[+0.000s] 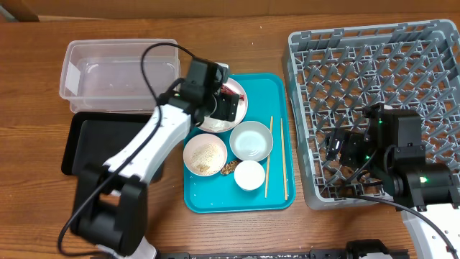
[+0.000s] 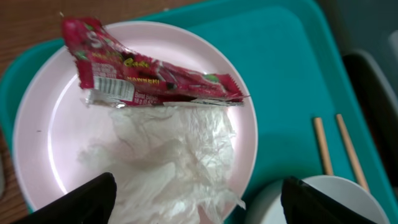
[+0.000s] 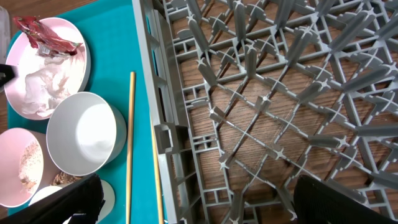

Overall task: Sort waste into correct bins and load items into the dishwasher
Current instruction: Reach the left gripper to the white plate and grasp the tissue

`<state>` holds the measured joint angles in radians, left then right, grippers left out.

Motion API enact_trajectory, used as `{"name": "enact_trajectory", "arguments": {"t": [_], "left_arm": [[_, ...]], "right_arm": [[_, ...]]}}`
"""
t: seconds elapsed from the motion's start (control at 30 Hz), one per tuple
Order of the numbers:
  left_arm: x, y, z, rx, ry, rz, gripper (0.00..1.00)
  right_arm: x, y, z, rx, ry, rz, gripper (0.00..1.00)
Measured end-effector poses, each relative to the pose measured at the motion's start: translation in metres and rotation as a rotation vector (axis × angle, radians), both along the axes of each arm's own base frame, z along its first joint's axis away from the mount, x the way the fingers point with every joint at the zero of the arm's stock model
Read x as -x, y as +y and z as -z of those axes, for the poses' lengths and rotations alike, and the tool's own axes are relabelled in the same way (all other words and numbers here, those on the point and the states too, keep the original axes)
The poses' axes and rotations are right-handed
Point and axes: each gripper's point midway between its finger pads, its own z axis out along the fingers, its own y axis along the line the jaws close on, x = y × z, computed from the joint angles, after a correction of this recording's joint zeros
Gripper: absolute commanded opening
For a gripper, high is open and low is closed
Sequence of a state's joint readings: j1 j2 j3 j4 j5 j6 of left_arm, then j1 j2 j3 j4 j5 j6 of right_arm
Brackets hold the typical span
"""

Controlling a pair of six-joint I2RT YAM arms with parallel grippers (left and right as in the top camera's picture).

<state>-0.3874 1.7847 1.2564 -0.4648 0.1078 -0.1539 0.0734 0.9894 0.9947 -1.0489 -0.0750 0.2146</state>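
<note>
A white plate [image 2: 50, 124] on the teal tray [image 1: 280, 93] holds a red snack wrapper [image 2: 149, 78] and crumpled white tissue [image 2: 168, 155]. My left gripper [image 2: 199, 202] is open just above the plate, its fingers on either side of the tissue; it also shows in the overhead view [image 1: 219, 104]. A pale bluish bowl [image 1: 251, 140], a bowl with rice [image 1: 205, 155], a small cup [image 1: 249, 175], brown scraps [image 1: 229, 167] and chopsticks [image 1: 269, 155] lie on the tray. My right gripper [image 3: 199, 199] is open and empty over the grey dish rack's [image 1: 374, 72] front left corner.
The clear tub [image 1: 118, 75] stands at the back left, with the black tray [image 1: 90, 144] in front of it, left of the teal tray. The left arm reaches over the black tray. The rack holds nothing that I can see.
</note>
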Motion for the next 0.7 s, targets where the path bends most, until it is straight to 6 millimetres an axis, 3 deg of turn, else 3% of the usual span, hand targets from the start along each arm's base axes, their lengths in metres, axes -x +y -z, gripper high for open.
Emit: {"name": "enact_trajectory", "arguments": {"t": [0.17, 0.27, 0.33, 0.47, 0.7], "left_arm": [[0.002, 0.002, 0.043, -0.048, 0.081, -0.008, 0.71], [0.004, 0.004, 0.061, -0.071, 0.118, -0.007, 0.49], [0.005, 0.005, 0.063, -0.072, 0.125, -0.017, 0.37], [0.006, 0.006, 0.064, -0.079, 0.132, -0.017, 0.04], [0.011, 0.008, 0.066, -0.088, 0.152, -0.017, 0.04]], "right_arm": [[0.002, 0.000, 0.002, 0.001, 0.011, 0.000, 1.00], [0.002, 0.000, 0.001, 0.001, 0.012, 0.000, 1.00], [0.003, 0.000, 0.002, 0.001, 0.012, 0.000, 1.00], [0.003, 0.000, 0.002, 0.002, 0.013, 0.000, 1.00], [0.003, 0.000, 0.002, 0.002, 0.013, -0.001, 1.00]]}}
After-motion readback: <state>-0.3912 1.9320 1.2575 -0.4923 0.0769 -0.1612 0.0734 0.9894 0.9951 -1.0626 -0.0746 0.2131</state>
